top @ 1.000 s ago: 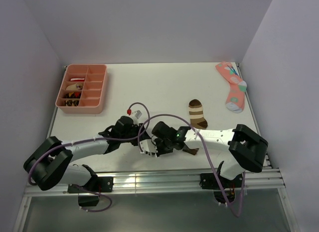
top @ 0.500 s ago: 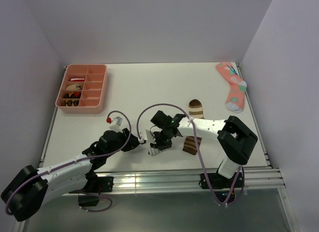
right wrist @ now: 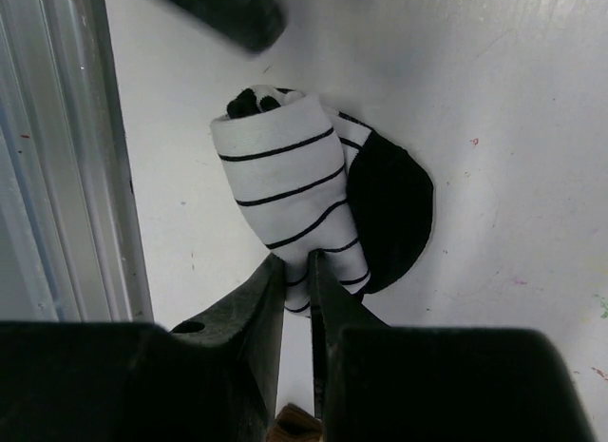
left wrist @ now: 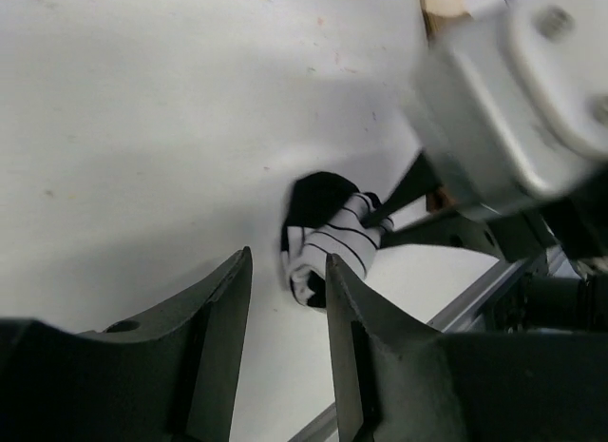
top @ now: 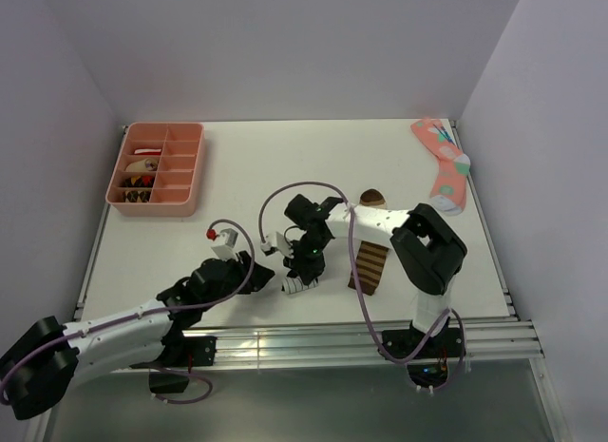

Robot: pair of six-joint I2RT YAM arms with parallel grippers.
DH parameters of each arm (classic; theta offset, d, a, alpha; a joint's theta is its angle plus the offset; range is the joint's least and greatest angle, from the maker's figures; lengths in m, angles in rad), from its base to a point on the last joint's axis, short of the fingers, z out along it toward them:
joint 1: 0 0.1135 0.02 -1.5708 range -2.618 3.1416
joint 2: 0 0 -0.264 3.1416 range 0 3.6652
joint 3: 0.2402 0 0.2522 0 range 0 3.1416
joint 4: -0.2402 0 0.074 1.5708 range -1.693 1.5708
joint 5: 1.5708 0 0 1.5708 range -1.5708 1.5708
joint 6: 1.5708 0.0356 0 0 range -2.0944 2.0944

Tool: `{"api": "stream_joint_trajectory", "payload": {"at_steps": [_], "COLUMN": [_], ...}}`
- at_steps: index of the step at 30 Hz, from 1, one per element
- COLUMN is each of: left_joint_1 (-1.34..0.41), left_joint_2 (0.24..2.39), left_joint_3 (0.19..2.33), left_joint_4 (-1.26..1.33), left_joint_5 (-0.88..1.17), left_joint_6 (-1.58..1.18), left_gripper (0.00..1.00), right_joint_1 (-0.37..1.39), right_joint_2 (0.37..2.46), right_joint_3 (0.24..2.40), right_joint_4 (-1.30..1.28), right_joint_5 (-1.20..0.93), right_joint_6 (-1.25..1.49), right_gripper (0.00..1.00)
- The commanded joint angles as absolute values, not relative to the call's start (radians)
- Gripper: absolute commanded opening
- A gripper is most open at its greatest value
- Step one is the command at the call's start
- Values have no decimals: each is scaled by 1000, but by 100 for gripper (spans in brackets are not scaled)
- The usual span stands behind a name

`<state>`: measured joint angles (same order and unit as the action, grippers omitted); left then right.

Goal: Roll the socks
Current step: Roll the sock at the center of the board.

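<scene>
The right gripper (right wrist: 296, 271) grasps the rolled white sock (right wrist: 285, 166); it should hold the roll tight. The left gripper (left wrist: 287, 271), released, hovers just left of it.

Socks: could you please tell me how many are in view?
7: the white striped sock rolled near the front edge, the brown striped sock just right of it, the pink dotted sock at the far right corner, and four rolled socks in the pink box.
</scene>
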<state>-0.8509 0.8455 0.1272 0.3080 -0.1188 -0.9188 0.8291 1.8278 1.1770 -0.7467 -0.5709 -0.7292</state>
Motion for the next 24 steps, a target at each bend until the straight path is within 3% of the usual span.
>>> {"api": "stream_joint_trajectory", "payload": {"at_steps": [1,24], "left_joint_1": [-928,-989], "left_joint_2": [887,1268], "left_joint_3": [207,368], "left_joint_4": [316,471], "left_joint_5": [-201,-9], "left_joint_6": [-835,-580], "left_gripper": [43,52], "right_joint_1": [825,801], "right_joint_2": [1923,2062], "right_joint_3": [1163,1261], "right_joint_4": [-818,-940], "right_joint_5": [-494,-480], "right_joint_6": [-716,-746], "right_gripper": [10,10]}}
